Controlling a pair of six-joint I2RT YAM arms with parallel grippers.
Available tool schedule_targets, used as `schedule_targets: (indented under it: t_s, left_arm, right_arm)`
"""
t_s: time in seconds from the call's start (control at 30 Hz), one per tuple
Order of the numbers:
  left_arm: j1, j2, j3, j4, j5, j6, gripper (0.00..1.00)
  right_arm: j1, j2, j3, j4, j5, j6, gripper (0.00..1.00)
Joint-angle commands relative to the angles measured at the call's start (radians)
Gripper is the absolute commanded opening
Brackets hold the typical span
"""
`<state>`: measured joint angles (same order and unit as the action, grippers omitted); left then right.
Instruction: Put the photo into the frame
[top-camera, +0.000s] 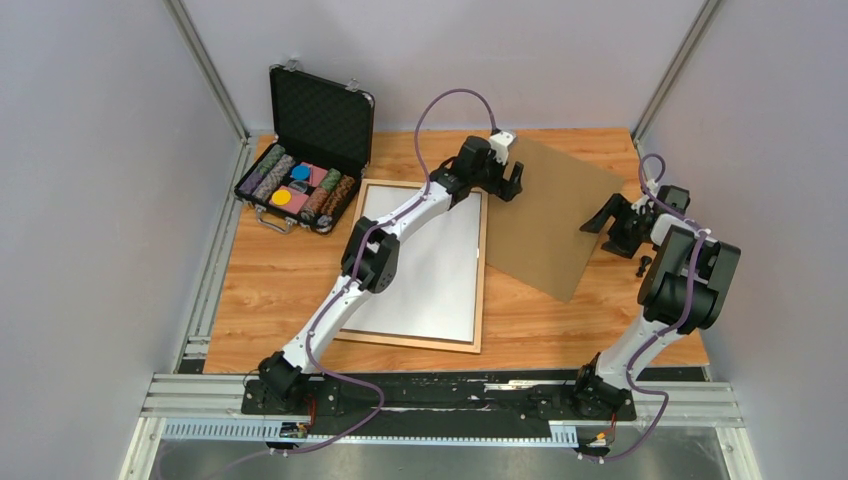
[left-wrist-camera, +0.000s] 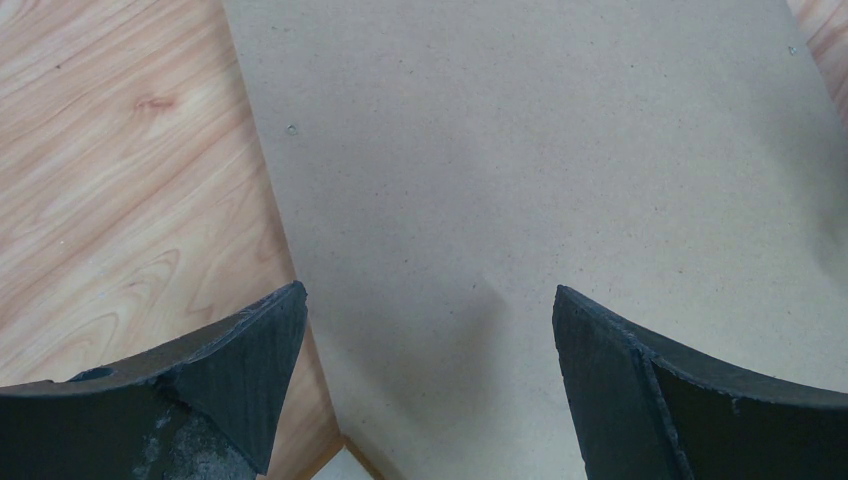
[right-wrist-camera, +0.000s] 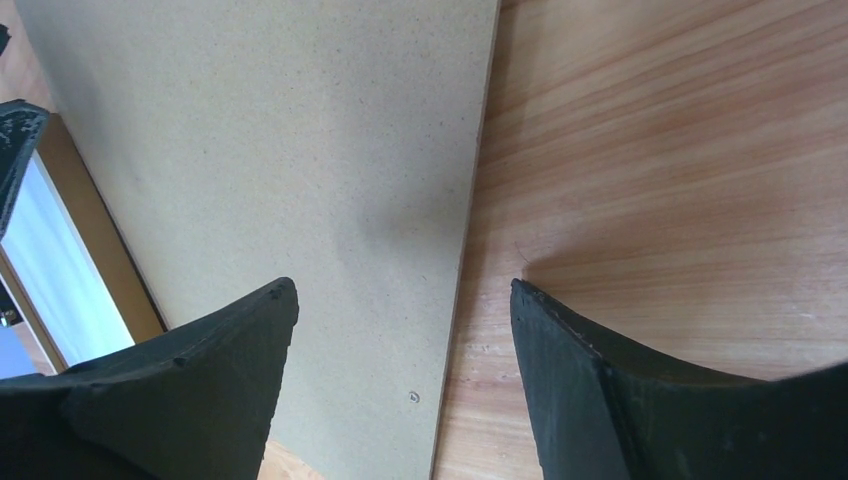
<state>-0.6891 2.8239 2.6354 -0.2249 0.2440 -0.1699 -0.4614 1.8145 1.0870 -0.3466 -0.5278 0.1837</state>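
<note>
The frame (top-camera: 410, 342), thin light-brown wood, lies flat on the table left of centre. Inside it lies the photo (top-camera: 440, 270), plain white side up, partly crossed by my left arm. A brown backing board (top-camera: 555, 215) lies askew to the right, its near-left corner under the frame's right side. My left gripper (top-camera: 510, 185) hangs open above the board's (left-wrist-camera: 520, 150) far-left part, jaws (left-wrist-camera: 428, 295) wide with nothing between them. My right gripper (top-camera: 605, 215) is open over the board's (right-wrist-camera: 280, 130) right edge, jaws (right-wrist-camera: 403, 290) straddling it without touching. The frame's moulding (right-wrist-camera: 100, 230) shows at left there.
An open black foam-lined case (top-camera: 305, 150) of poker chips stands at the back left. A small black part (top-camera: 643, 262) lies on the wooden table (top-camera: 270, 280) by my right arm. Grey enclosure walls stand close on both sides and at the back.
</note>
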Motion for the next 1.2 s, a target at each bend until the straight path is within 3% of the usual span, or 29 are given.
schedule_targets:
  t_s: [0.0,0.23,0.53,0.73,1.17]
  left_arm:
    - [-0.020,0.017,0.061,0.067,-0.021,0.000,1.00]
    - [-0.021,0.023,0.075,0.038,-0.034,-0.007,1.00]
    - [-0.021,0.013,0.054,-0.038,-0.013,-0.164,1.00]
    - [-0.021,0.015,0.070,-0.059,-0.054,-0.177,1.00]
    - [-0.021,0.026,0.036,-0.109,0.010,-0.227,1.00]
  right_arm:
    - [-0.001,0.014,-0.004,0.025,-0.055,0.021,0.79]
    - [-0.001,0.026,-0.001,0.024,-0.098,0.040,0.78]
    - [-0.001,0.029,-0.001,0.020,-0.146,0.058,0.78]
    - [-0.002,0.047,-0.001,0.021,-0.181,0.059,0.78]
    - [-0.005,0.039,-0.003,0.091,-0.403,0.045,0.70]
